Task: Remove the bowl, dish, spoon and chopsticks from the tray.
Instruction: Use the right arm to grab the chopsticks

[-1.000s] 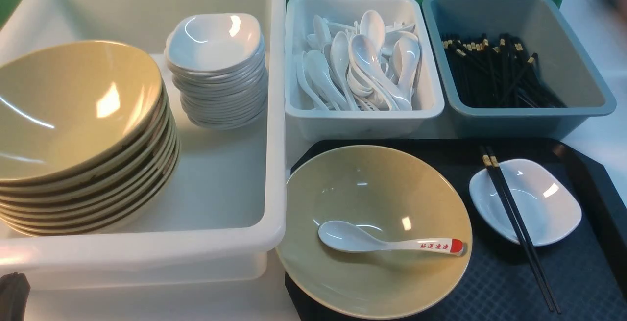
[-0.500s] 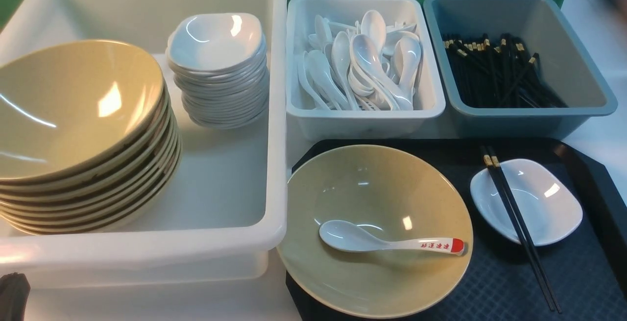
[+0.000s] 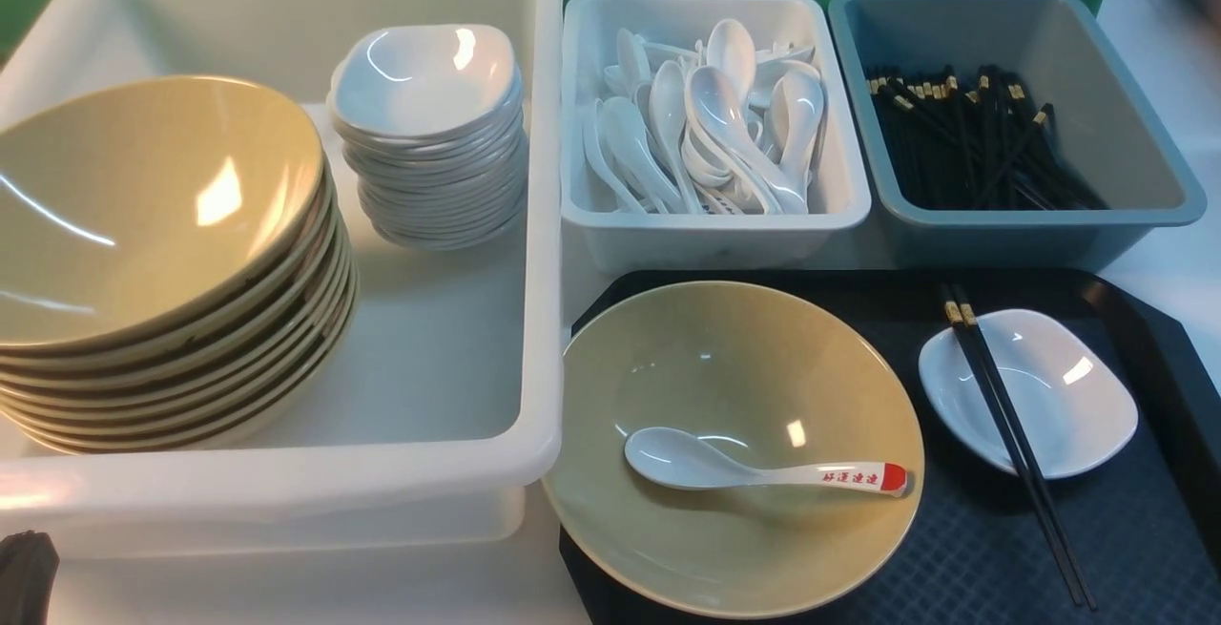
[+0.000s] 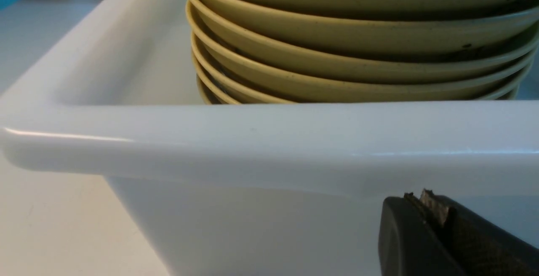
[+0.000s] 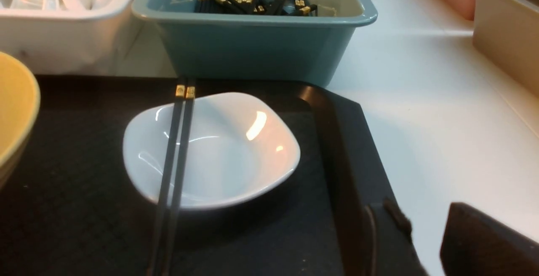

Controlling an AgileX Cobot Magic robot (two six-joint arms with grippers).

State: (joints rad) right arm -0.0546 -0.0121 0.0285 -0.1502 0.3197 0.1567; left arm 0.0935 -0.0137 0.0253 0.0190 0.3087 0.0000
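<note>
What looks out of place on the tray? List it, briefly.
The chopsticks lie propped across the white dish, not flat on the tray. The red-tipped spoon lies inside the bowl, which overhangs the tray's left edge. Nothing spilled or broken shows.

One tray [image 3: 1002, 549] — one bowl [image 3: 754, 358], one dish [image 3: 1064, 396], one spoon [image 3: 687, 461], two chopsticks [image 3: 1011, 444].

The bowl [image 3: 725, 367] and dish [image 3: 1059, 396] look glossy, the tray [image 3: 973, 549] diamond-textured.
</note>
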